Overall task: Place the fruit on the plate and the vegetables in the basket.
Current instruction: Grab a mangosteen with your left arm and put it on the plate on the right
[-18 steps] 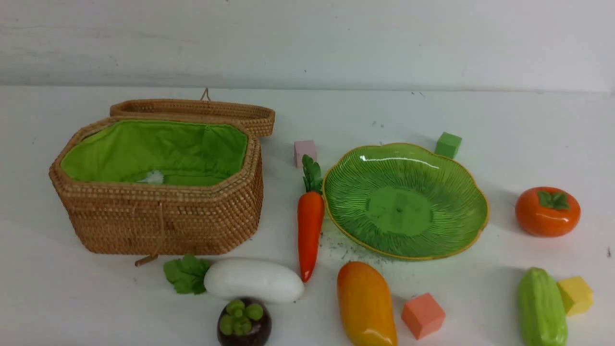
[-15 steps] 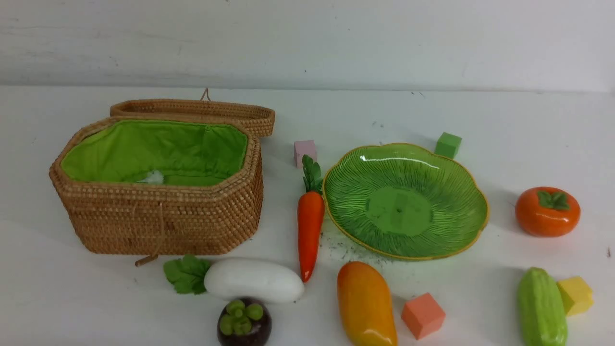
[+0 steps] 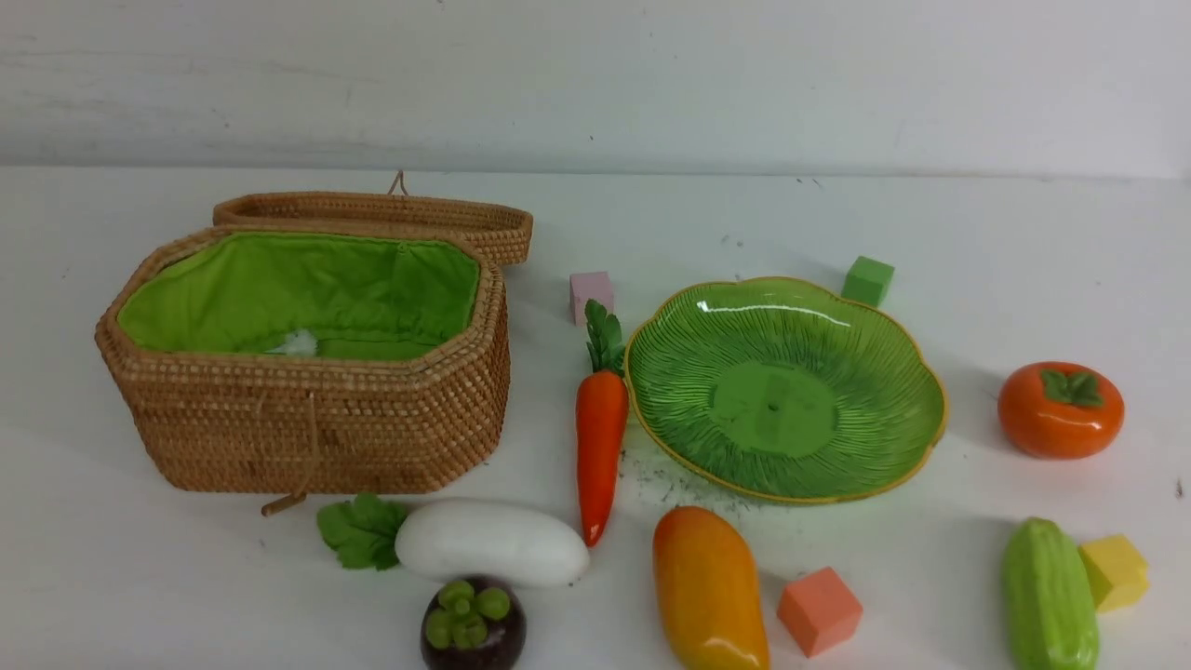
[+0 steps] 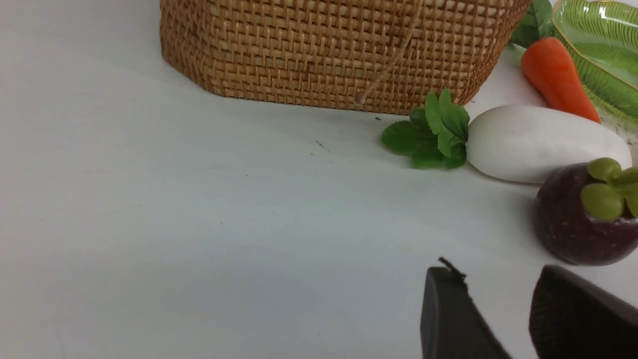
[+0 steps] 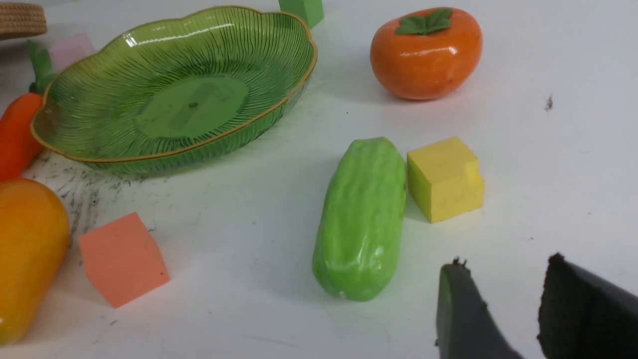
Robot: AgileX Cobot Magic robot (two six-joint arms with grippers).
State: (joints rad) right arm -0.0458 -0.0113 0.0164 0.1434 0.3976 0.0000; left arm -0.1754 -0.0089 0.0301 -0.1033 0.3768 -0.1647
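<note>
The open wicker basket with green lining stands at the left, the green plate right of centre, nothing in it. The carrot lies between them. Along the front lie the radish, mangosteen and mango. The persimmon and cucumber are at the right. My left gripper is open and holds nothing, low over the table just short of the mangosteen. Near the cucumber, my right gripper also stands open with nothing in it. Neither arm shows in the front view.
Foam cubes lie about: pink behind the carrot, green behind the plate, orange beside the mango, yellow touching the cucumber. The basket's lid lies open behind it. A white wall closes the back.
</note>
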